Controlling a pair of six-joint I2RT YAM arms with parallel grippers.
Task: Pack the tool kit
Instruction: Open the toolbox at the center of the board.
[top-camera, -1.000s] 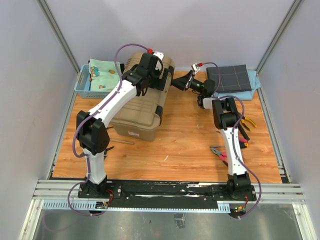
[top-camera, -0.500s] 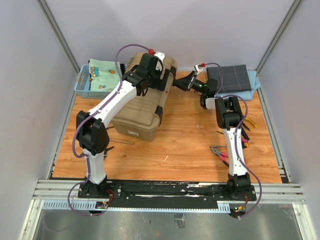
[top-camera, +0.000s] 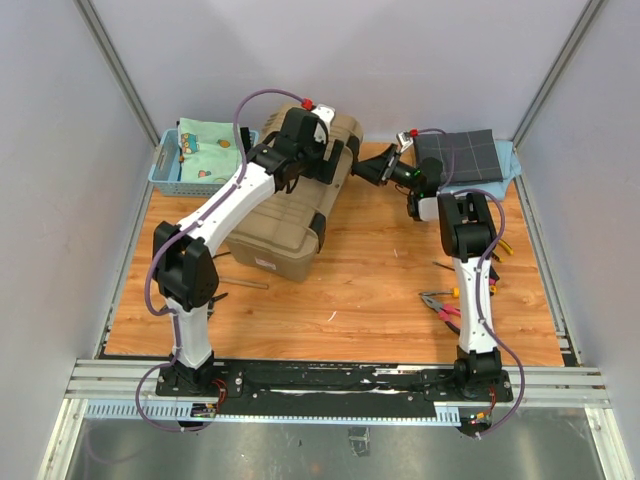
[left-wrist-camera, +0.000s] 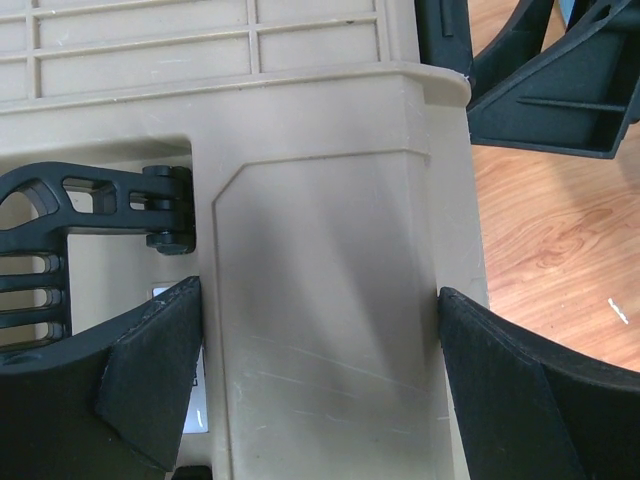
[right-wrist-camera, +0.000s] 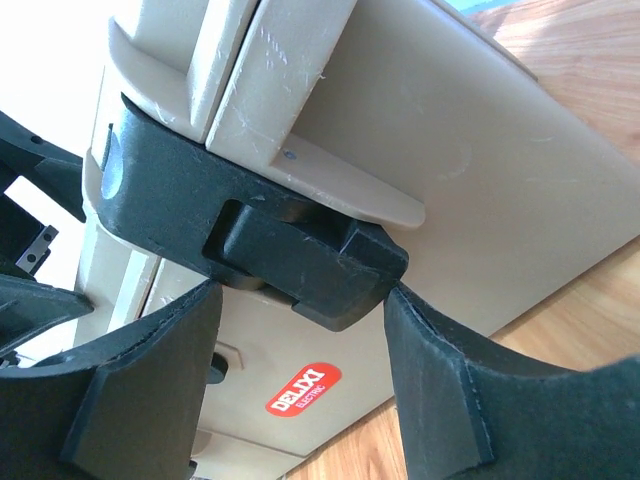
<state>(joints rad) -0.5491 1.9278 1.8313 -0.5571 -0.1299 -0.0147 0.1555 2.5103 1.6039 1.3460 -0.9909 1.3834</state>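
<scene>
Nearest you, the red-handled pliers (top-camera: 437, 305) and the yellow-handled ones (top-camera: 497, 245) lie on the table (top-camera: 360, 290), well behind both sets of jaws. Nothing is packed yet.

Farther out, the toolbox (top-camera: 285, 215) has turned a little in the last second. Its far end has swung toward your right arm, and its lid is down. Your right gripper (right-wrist-camera: 300, 290) has drawn back toward its own side with the black latch (right-wrist-camera: 260, 230) between its fingers. The jaws have narrowed, and both pads look pressed against the latch, so it reads as gripped. The red label (right-wrist-camera: 303, 390) sits just beyond the jaws. This looks like the latch being pulled free, which has to happen before the lid can lift.

Farthest out, your left gripper (left-wrist-camera: 318, 295) straddles a tan wall section at the box's far corner, jaws spread wide and unchanged. You cannot tell whether they pinch it or only flank it.
</scene>
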